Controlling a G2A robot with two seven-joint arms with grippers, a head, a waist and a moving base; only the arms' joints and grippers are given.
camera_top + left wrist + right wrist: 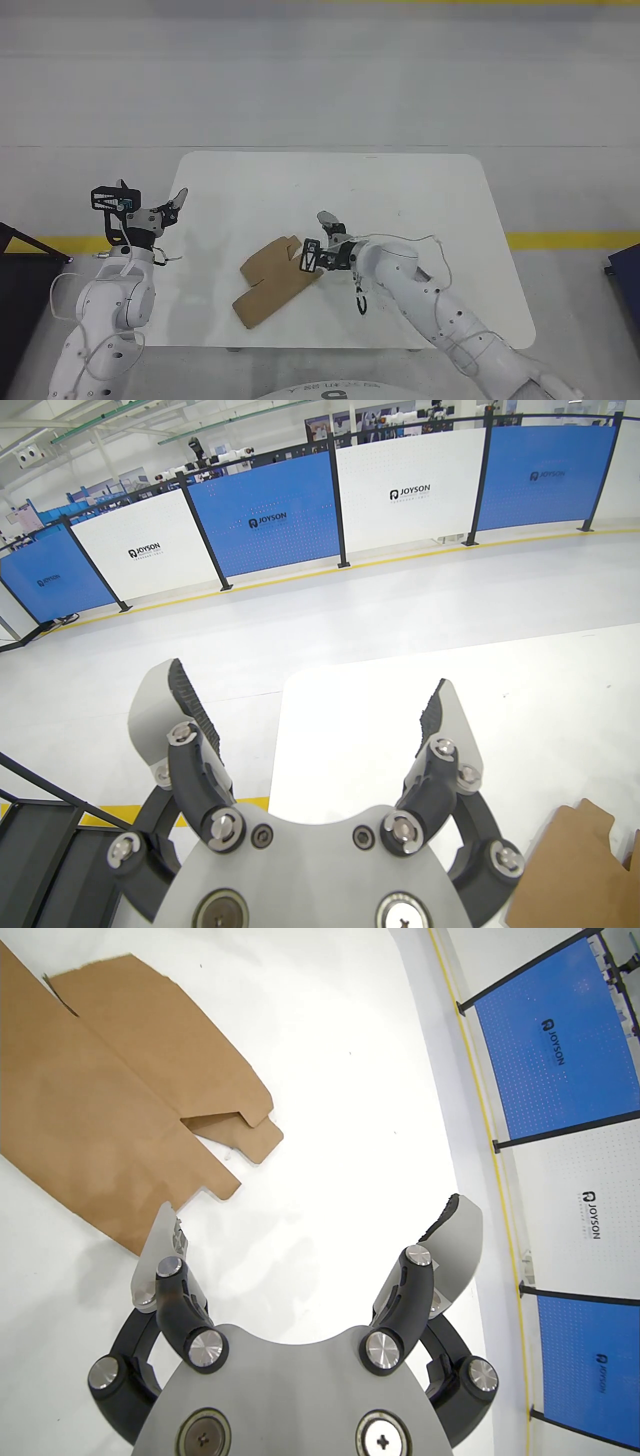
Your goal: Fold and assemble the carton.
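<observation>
top: flat brown cardboard carton (272,280) lies on the white rounded-corner counter (400,200). right gripper (318,240) sits low, just beside the carton's notched end, elbow bent, fingers apart. left gripper (172,207) is well apart from the carton, wrist raised, fingers apart.

left wrist: left gripper (307,680) fingers spread wide, ribbed black pads (192,705). One carton (565,865) corner shows, the rest cut off.

right wrist: right gripper (312,1208) fingers spread, one fingertip (161,1228) at the carton (100,1113) edge, contact unclear. Carton is matte and creased with tabbed flaps, far part cut off.

An industrial hall, with blue-and-white partition panels (280,520) and a yellow floor line (570,240).
</observation>
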